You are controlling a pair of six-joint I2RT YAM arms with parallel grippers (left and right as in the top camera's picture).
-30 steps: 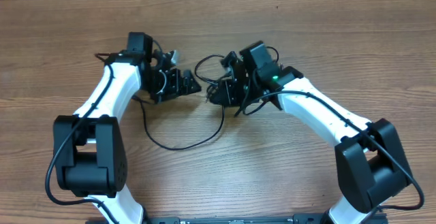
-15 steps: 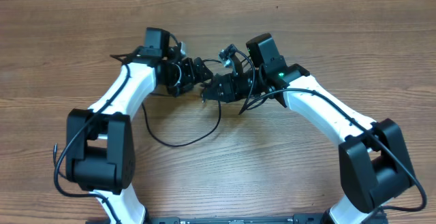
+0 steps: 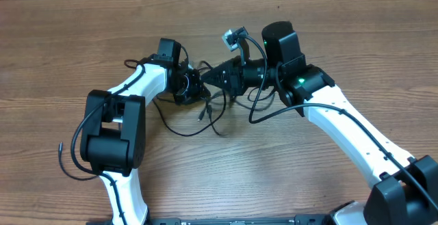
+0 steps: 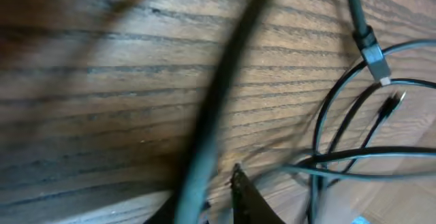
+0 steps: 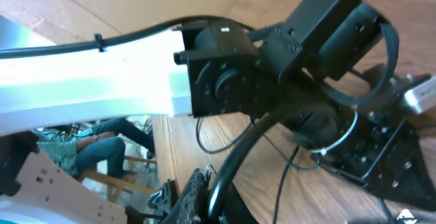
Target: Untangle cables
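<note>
Black cables (image 3: 209,105) are lying tangled mid-scene on the surface (image 3: 68,47). Having swung right, the left fingers (image 3: 198,87) are nosing into the knot, slightly open, grip impossible to tell. The right fingers (image 3: 222,73) are clamping shut on a cord, so pulling apart is probably starting.

Both arms reach inward toward the middle of the overhead view, their grippers nearly tip to tip. The left arm (image 3: 133,88) is folded sharply, its white forearm running up and right from the black elbow block. The left gripper (image 3: 194,88) points right and downward, and its jaws stand slightly open. The right arm (image 3: 342,119) extends long from the lower right corner. The right gripper (image 3: 217,76) points left with its jaws pressed together.
</note>
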